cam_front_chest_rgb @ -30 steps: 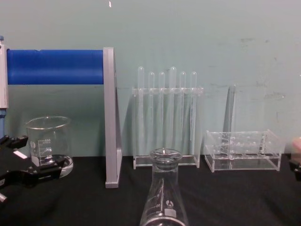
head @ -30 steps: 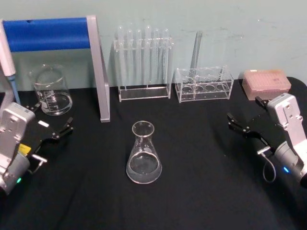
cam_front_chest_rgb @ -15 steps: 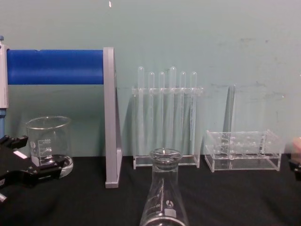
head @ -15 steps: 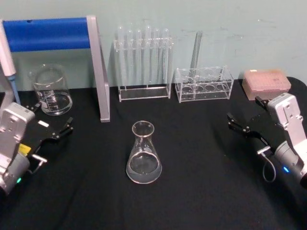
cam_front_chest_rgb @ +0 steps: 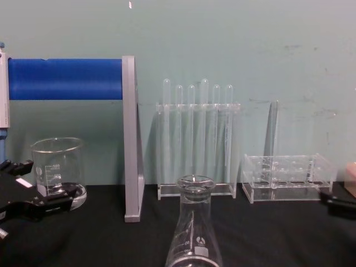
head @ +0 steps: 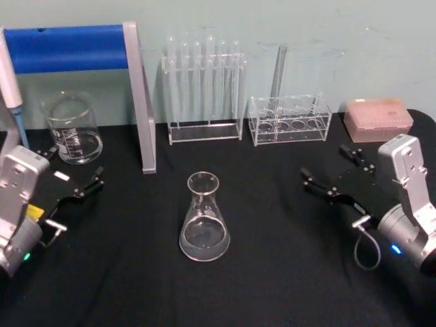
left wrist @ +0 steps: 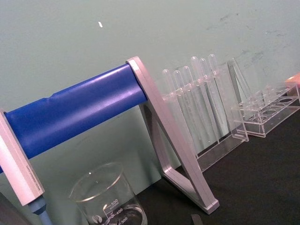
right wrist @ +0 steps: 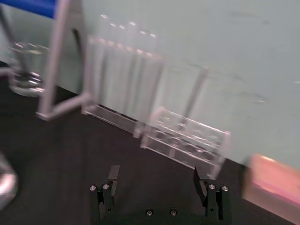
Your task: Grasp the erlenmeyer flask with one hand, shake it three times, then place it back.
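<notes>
Head view: erlenmeyer flask (head: pixel 204 221) stands upright mid-table, untouched. Right gripper (head: pixel 324 163), fingers apart, sits well right of it. Left gripper (head: pixel 75 162) parked by beaker (head: pixel 71 129), fingers apart. Grasp, 3 shakes and set-down all remain.

Clear erlenmeyer flask (head: pixel 204 219) stands upright, central; right hand (head: pixel 323 161), jaws wide, well apart.

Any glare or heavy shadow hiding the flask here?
Head view: only soft white reflections on the base of the flask, between the open left end effector and open right end effector. Chest view: the grey post shades the wall beside it. Left wrist view: the wall is darker under the blue bar.
</notes>
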### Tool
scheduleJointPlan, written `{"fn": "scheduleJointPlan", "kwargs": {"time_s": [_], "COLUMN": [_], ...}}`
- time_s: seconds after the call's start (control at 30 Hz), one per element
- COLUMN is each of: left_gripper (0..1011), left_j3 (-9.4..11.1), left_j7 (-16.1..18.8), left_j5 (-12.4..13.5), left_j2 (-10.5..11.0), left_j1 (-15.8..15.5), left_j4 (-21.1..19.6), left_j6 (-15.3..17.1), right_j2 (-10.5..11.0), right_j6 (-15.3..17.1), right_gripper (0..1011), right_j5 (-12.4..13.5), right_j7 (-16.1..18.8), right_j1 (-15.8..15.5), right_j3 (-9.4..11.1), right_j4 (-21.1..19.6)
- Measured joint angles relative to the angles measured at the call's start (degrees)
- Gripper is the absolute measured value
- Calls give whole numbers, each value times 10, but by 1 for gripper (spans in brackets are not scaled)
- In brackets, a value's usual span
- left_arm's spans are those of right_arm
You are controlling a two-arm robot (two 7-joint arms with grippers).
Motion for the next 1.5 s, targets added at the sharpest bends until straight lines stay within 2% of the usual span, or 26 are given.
{"fn": "scheduleJointPlan", "kwargs": {"time_s": [0.3,0.63,1.0,1.5], "left_gripper": [1001,1001,1001,1001], "left_j3": [0,0,0,0], "left_j7": [0,0,0,0], "left_j5": [0,0,0,0], "left_j2": [0,0,0,0], "left_j1": [0,0,0,0], "left_j4": [0,0,0,0], "left_j6": [0,0,0,0], "right_j2": [-9,-21,-42,-80], "right_j6": [13,28,33,28], "right_gripper": [1000,1000,1000,1000], "right_j5": [46,63,62,29], "right_j7": [84,155,195,213], "right_j1": [-21,-37,-34,-9], "right_j3": [-9,-32,-41,-44], "right_j4": [-40,-69,-70,-37]}}
